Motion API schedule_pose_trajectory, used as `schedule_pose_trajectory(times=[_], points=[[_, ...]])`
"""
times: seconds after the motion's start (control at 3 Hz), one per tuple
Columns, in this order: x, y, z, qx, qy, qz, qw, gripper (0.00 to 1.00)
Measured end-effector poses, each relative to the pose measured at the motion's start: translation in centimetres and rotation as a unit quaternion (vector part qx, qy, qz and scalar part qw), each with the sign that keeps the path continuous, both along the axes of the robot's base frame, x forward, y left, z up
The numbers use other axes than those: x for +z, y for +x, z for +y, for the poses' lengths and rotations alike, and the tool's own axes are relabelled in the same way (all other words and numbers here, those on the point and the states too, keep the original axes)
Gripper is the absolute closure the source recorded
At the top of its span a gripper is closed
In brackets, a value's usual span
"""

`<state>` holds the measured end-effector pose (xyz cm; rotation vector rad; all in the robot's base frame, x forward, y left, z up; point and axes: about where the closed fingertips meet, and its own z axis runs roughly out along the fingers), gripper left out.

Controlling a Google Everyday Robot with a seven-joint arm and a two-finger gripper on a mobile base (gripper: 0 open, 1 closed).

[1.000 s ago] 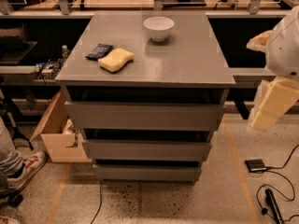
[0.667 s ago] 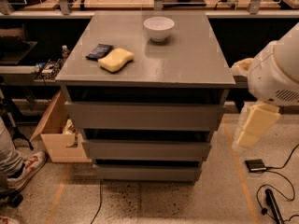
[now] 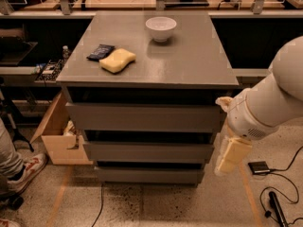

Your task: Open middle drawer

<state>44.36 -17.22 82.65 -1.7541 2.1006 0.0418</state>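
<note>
Middle drawer (image 3: pixel 147 151), a plain grey handleless drawer with a flat wide front, is found as the second of three like fronts of the grey cabinet (image 3: pixel 142 46). It lies at 6 o'clock from the taller top grey front (image 3: pixel 144 117) and at 12 o'clock from the lowest grey front (image 3: pixel 149 175). It appears shut, and a dark recess is seen along its upper edge.

The front is judged to be a stiff, hard panel, not fragile, and its smooth matt face would give little purchase to a flat press. A moderate, steady resistance on runners is to be expected; the load inside cannot be known. With no handle offered, hold is best taken on the upper lip, inside the dark recess at 12 o'clock of the front. Hold should be taken near the middle of its width, so that the drawer is drawn out straight and is not skewed. A slip off the thin lip is the likely fault.

The cream-coloured robot hand (image 3: pixel 232 156) is seen at 3 o'clock of the middle drawer, just beside the cabinet's right edge and apart from the front. It is angled down toward 7 o'clock. The hand is spread fully open, and nothing is seen held in it
</note>
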Motion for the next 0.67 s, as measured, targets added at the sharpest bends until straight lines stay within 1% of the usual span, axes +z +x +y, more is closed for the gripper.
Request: schedule_pose_trajectory(times=[0.33,0.67], points=[[-4.78,0.73,1.05,-0.007,0.018,0.012,0.9997,0.00],[-4.78,0.73,1.05,-0.007,0.018,0.012,0.9997,0.00]])
